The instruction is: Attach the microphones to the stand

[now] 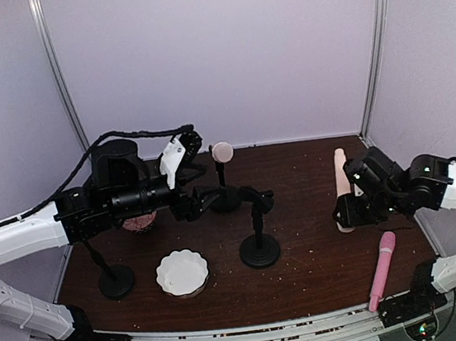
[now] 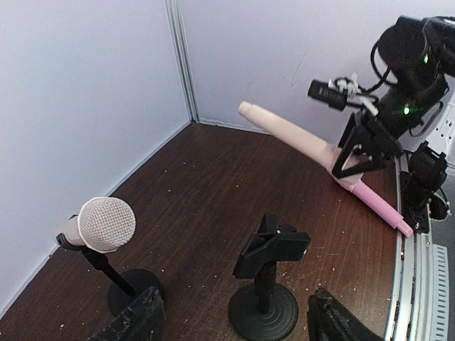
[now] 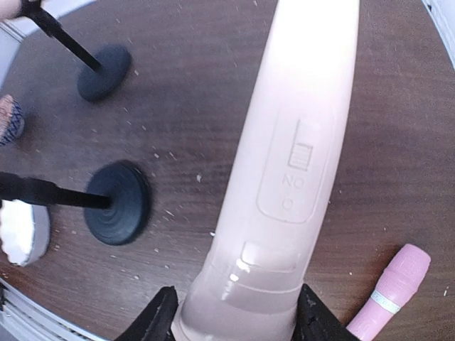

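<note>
A cream microphone [image 1: 340,172] is held up in the air at the right, handle toward the back wall. My right gripper [image 1: 348,210] is shut on its wider end; both fingers press its sides in the right wrist view [image 3: 234,312]. A pink microphone [image 1: 381,268] lies near the front right edge. Another cream microphone [image 1: 222,150] sits in the back stand [image 1: 226,196]. The middle stand [image 1: 256,217] has an empty clip [image 2: 274,249]. My left gripper [image 1: 202,200] is open, its fingers either side of that stand's base in the left wrist view [image 2: 234,323], not touching it.
A third stand [image 1: 115,277] is at the front left, its top hidden behind my left arm. A white fluted dish [image 1: 181,273] sits near the front. A speckled brownish object [image 1: 140,223] shows under the left arm. Walls close in on three sides.
</note>
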Controlling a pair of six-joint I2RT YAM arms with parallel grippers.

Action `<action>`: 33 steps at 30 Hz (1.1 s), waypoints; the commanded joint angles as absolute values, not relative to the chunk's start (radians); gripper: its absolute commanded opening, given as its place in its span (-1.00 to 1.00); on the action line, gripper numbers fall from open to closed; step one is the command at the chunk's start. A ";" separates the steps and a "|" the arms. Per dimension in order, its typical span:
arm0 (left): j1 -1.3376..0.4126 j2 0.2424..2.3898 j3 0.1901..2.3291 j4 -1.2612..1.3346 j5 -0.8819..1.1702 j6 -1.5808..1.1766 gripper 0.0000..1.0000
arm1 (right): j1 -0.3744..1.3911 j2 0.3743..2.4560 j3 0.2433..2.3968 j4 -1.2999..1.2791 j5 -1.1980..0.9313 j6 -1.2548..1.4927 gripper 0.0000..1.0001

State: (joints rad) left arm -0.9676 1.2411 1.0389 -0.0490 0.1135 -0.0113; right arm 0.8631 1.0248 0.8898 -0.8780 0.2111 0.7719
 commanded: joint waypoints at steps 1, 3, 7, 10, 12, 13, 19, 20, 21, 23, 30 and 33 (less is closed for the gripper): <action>-0.968 1.222 1.031 -0.020 0.148 0.072 0.40 | 0.878 0.929 0.988 -0.876 0.271 0.690 -0.50; -0.983 1.207 1.021 -0.011 0.143 0.145 0.38 | 0.883 0.900 1.029 -0.814 0.222 0.628 -0.55; -1.026 1.177 1.052 -0.081 0.067 0.325 0.37 | 0.889 0.934 1.134 -0.723 0.034 0.537 -0.61; -1.059 1.156 1.089 -0.145 0.015 0.433 0.36 | 0.921 0.996 1.217 -0.680 -0.119 0.501 -0.63; -1.080 1.136 1.110 -0.184 -0.008 0.503 0.36 | 0.944 1.028 1.249 -0.640 -0.207 0.488 -0.63; -1.090 1.126 1.116 -0.203 -0.013 0.545 0.36 | 0.953 1.043 1.261 -0.626 -0.244 0.485 -0.64; -1.176 1.086 1.169 -0.325 -0.118 0.787 0.36 | 1.004 1.115 1.274 -0.530 -0.422 0.465 -0.65; -1.187 1.094 1.188 -0.352 -0.148 0.811 0.36 | 1.010 1.128 1.278 -0.530 -0.439 0.466 -0.65; -1.197 1.099 1.205 -0.377 -0.172 0.838 0.36 | 1.016 1.139 1.278 -0.524 -0.460 0.466 -0.65; -1.218 1.109 1.226 -0.413 -0.203 0.882 0.36 | 1.032 1.164 1.278 -0.514 -0.504 0.464 -0.65; -1.277 1.139 1.225 -0.406 -0.337 1.054 0.37 | 1.072 1.244 1.312 -0.523 -0.597 0.446 -0.65; -1.289 1.159 1.225 -0.404 -0.361 1.087 0.37 | 1.083 1.275 1.321 -0.514 -0.639 0.448 -0.65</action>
